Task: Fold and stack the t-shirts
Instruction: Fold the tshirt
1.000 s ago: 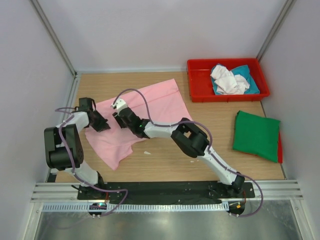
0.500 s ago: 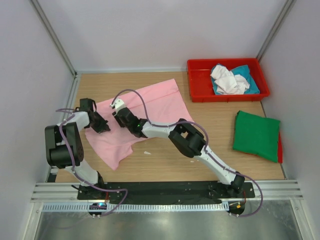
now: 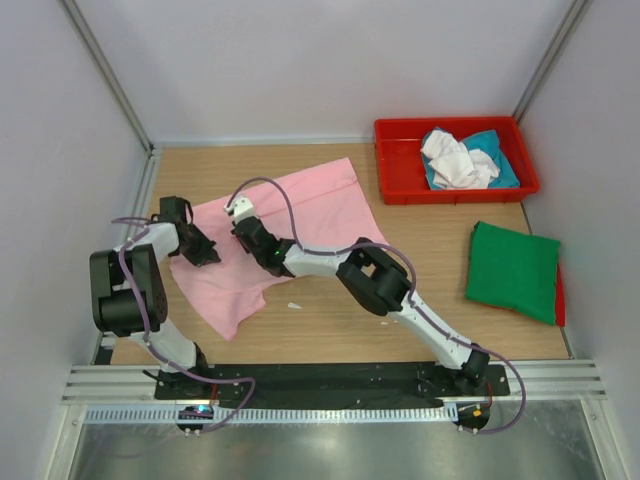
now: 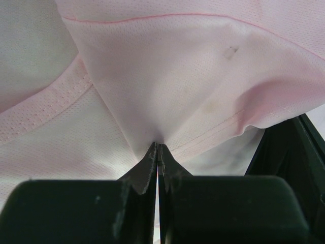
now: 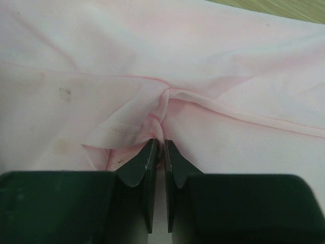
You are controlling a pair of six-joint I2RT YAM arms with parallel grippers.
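on the left half of the wooden table (image 3: 330,320) i see the light pink t-shirt (image 3: 320,200). it lies spread but not flat: the far edge is straight and the near part narrows to a point toward the arms. the cloth is thin and mesh-like, and the left wrist view shows a stitched hem, a ribbed band and some faint darker spots. the left gripper (image 4: 158,150) is pressed together on a fold of this shirt, and tight creases run out from its tips. the right gripper (image 5: 158,147) pinches a small bunch of hem, its jaws nearly touching with cloth between them. from above, both grippers are near each other over the left side of the shirt. the dark green t-shirt (image 3: 512,270) lies folded at the right edge of the table, well apart. the white t-shirt (image 3: 455,160) and the teal t-shirt (image 3: 500,172) are crumpled together in the red tray (image 3: 395,185) at the far right corner.
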